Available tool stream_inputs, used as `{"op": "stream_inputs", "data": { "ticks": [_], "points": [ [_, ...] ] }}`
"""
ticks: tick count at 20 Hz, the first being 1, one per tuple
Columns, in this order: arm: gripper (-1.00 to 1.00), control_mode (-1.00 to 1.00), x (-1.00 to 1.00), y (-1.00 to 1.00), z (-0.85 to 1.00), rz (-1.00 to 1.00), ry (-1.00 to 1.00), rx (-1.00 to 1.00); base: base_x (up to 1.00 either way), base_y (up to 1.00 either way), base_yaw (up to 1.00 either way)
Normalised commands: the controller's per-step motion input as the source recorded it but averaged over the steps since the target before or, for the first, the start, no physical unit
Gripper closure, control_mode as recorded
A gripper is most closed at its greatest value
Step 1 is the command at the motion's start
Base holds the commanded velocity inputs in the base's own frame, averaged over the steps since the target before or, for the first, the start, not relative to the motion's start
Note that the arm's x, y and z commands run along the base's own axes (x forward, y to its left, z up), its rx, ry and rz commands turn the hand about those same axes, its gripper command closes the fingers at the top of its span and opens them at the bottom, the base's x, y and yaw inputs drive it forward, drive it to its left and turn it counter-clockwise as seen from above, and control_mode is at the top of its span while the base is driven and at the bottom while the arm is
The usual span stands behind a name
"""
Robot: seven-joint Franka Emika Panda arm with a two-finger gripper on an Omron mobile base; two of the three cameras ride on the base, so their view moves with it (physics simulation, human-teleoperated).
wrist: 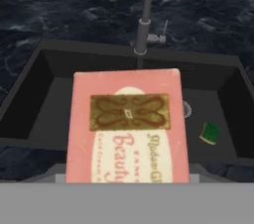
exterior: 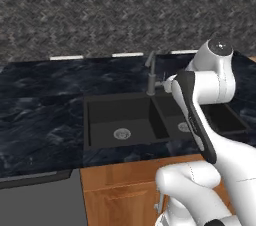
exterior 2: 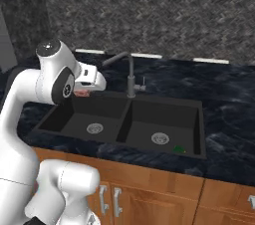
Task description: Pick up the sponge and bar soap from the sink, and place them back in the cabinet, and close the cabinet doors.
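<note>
Gripper: sits left of centre in the right base view, above the left basin; the jaws are clamped on the bar soap, which is lifted clear of the basin floor.
Bar soap: a pink rectangular bar with a gold ornamental panel and a pale oval carrying script lettering. It occupies the centre and lower part of the hand view, directly ahead of the hand. In the right base view a thin pink edge shows beneath the white hand.
Sponge: dark green top with a yellow lower layer, lying on the floor of the basin at the right of the hand view. In the right base view it appears as a small green patch at the lower right corner of the right basin, near the front wall.
Sink: black double basin recessed in the counter, one round metal drain in each basin.
Faucet: dark grey, curved, mounted behind the divider between the basins, spout angled toward the left basin.
Countertop: dark marbled surface around the sink.
Lower cabinets: brown wood fronts with silver handles, along the bottom of both base views.
</note>
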Motion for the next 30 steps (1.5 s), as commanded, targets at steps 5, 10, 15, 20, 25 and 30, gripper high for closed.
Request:
{"op": "stream_inputs", "data": {
  "ticks": [5,10,15,20,25,30],
  "points": [
    [1.00,1.00,0.00,0.00,0.00,0.00,0.00,0.00,-0.82,0.14,0.47],
    [1.00,1.00,0.00,0.00,0.00,0.00,0.00,0.00,-0.67,0.10,0.61],
    [1.00,1.00,0.00,0.00,0.00,0.00,0.00,0.00,-0.45,0.00,0.71],
    [1.00,1.00,0.00,0.00,0.00,0.00,0.00,0.00,-0.44,0.00,0.76],
    [1.00,1.00,0.00,0.00,0.00,0.00,0.00,0.00,-0.34,-0.10,0.79],
    [1.00,1.00,0.00,0.00,0.00,0.00,0.00,0.00,-0.22,-0.32,0.79]
  ]
}}
